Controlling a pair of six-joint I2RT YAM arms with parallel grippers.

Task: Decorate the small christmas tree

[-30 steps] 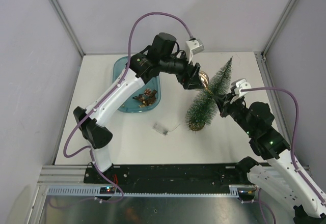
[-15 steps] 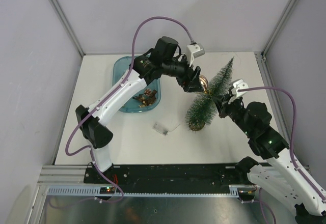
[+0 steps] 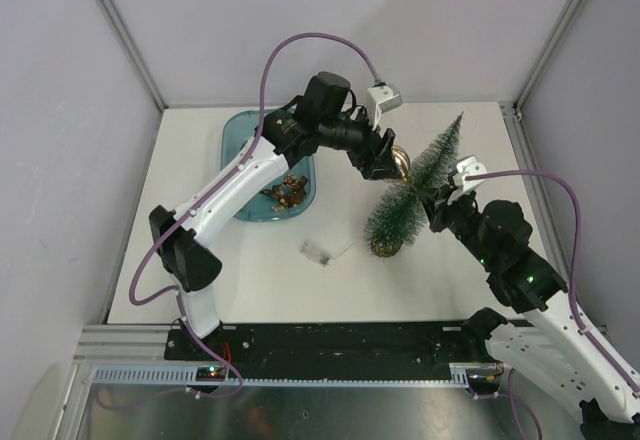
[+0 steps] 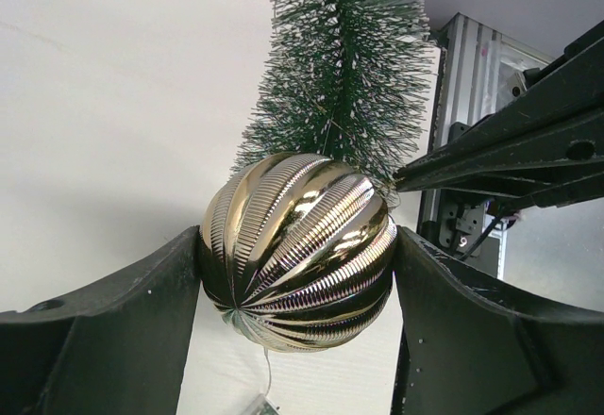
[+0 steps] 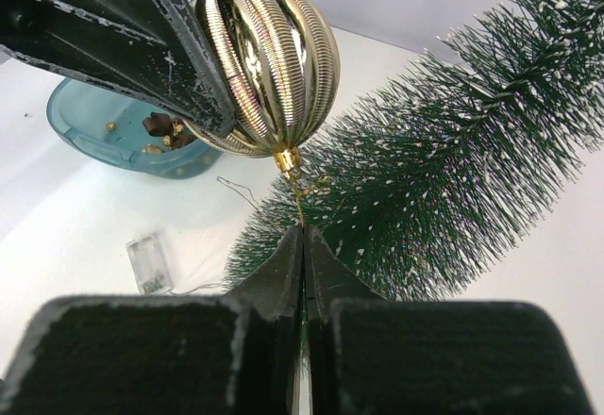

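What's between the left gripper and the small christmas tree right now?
A ribbed gold ball, clamped in the left gripper, just in front of the small christmas tree; the left wrist view shows it plainly.

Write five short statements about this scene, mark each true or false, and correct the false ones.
1. The left gripper grips a gold ball. True.
2. The ball is smooth and red. False: it is ribbed and gold.
3. The right gripper is shut on the ball's wire loop. True.
4. The tree lies in the tray. False: it stands on the table, outside the tray.
5. The tray is empty. False: it holds small brown pieces.
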